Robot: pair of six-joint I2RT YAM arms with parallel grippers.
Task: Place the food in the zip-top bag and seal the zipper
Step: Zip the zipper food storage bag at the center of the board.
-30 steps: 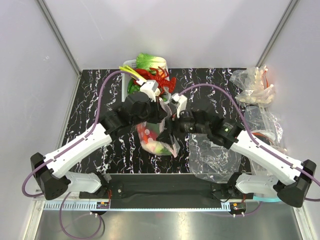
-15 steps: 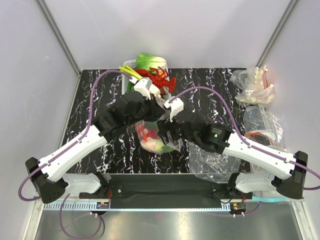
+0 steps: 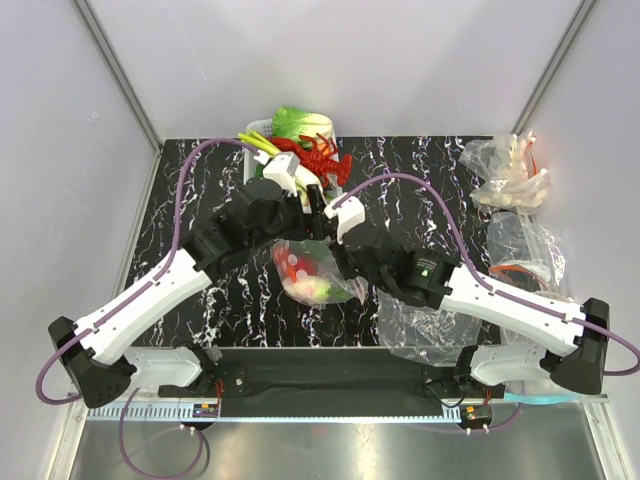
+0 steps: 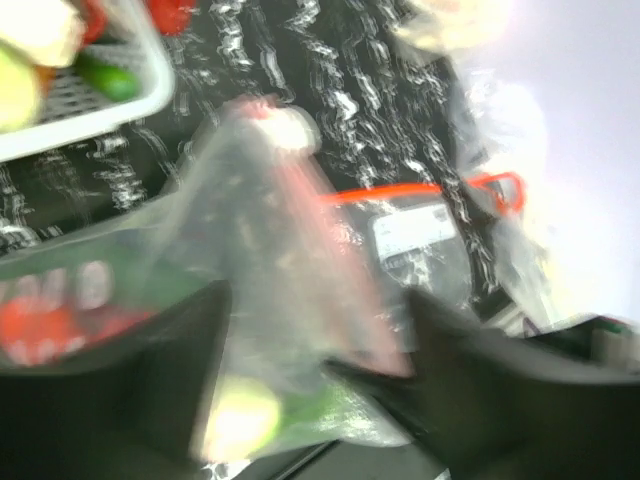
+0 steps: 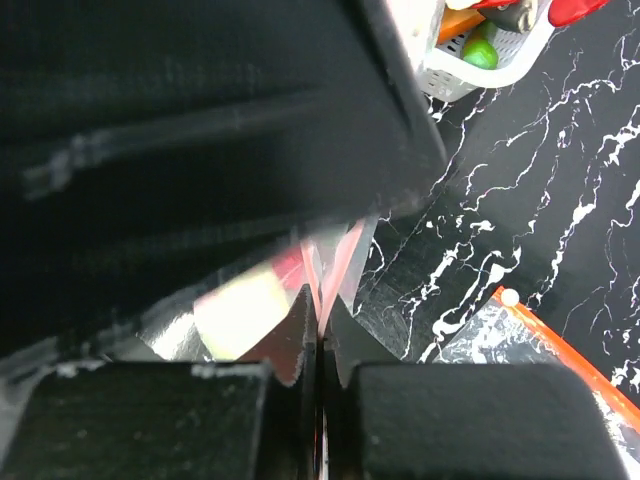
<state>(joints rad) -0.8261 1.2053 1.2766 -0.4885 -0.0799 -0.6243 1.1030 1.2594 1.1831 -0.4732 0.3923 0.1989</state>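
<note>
Over marbled worktop (image 3: 450, 180), the zipper (image 5: 338, 262) is being pinched by the right pincer (image 5: 320, 325), the spread left pincer (image 4: 315, 310) being held just left.

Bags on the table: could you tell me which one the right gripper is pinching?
The zip-top bag in the middle, red food inside; the other bags lie further right.

Centre: blocked. 2 arms, left arm (image 3: 160, 290) and right arm (image 3: 500, 300), meet over zip-top bag (image 3: 312, 282).
Far edge: basket (image 3: 248, 170) heaped with food (image 3: 300, 123).
Right: loose clear bags (image 3: 430, 318).
Passage: bare tabletop (image 3: 175, 205) at left; far strip right of basket.
</note>
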